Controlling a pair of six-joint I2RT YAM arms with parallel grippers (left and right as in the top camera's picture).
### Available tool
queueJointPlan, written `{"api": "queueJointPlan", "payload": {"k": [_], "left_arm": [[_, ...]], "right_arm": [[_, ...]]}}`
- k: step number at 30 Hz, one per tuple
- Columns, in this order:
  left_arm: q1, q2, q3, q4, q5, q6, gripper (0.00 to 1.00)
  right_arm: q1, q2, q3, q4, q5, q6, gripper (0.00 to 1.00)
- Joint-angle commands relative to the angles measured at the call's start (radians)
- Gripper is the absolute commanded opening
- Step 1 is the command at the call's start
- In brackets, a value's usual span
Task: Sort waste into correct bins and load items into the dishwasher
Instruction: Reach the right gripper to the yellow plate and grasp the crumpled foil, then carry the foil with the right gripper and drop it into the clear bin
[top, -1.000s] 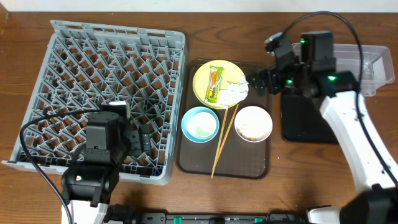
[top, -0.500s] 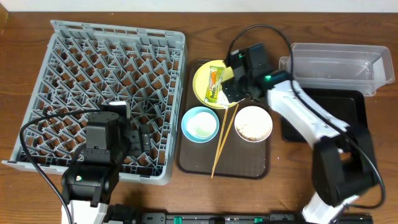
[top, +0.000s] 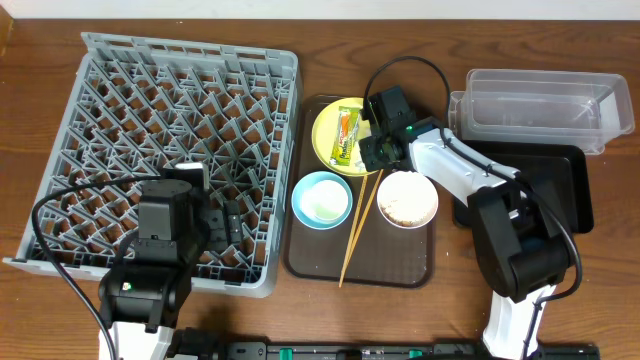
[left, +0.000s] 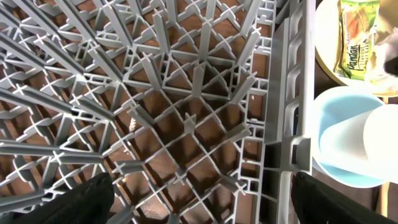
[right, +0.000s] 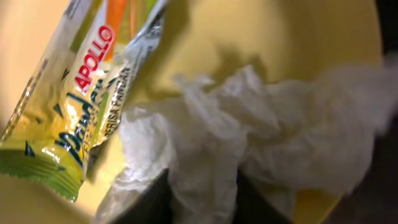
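White tissue (right: 249, 137) inside right gripper (right: 202, 190)

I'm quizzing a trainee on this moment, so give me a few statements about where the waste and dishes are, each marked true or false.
1. The snack wrapper lies on the yellow plate. True.
2. The chopsticks are loaded in the dish rack. False: they lie on the brown tray, between the blue bowl and the white bowl.
3. The tissue is in the clear tub. False: it lies on the yellow plate, with the right tool down over it.
4. The white bowl holds beige scraps. True.
5. The left tool is open above the dish rack. True.
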Motion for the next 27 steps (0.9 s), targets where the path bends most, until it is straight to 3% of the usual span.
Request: {"api": "queueJointPlan", "payload": {"k": [1,7,12,18,21,24,27], "left_arm": [[-0.005,-0.001,0.022,0.001,-0.009,0.011,0.91],[-0.005,-0.001,0.022,0.001,-0.009,0.011,0.91],[-0.005,-0.001,0.022,0.001,-0.009,0.011,0.91],[-0.005,-0.001,0.022,0.001,-0.009,0.010,0.91],[-0.005,-0.001,0.022,0.001,-0.009,0.010,0.91],[-0.005,-0.001,0.022,0.001,-0.009,0.010,0.91],[-0.005,-0.001,0.022,0.000,-0.009,0.010,0.91]], "right_arm": [[0.008,-0.061,0.026,0.002,0.019,0.021,0.10],[-0.046,-0.248,0.027,0.000,0.147,0.032,0.03],[-0.142,-0.380,0.027,-0.028,0.310,0.154,0.01],[-0.323,-0.393,0.025,-0.093,0.378,0.416,0.01],[-0.406,-0.357,0.025,-0.081,0.325,0.452,0.02],[-0.456,-0.320,0.025,-0.047,0.263,0.451,0.15],[-0.492,-0.298,0.025,0.011,0.175,0.442,0.43]]}}
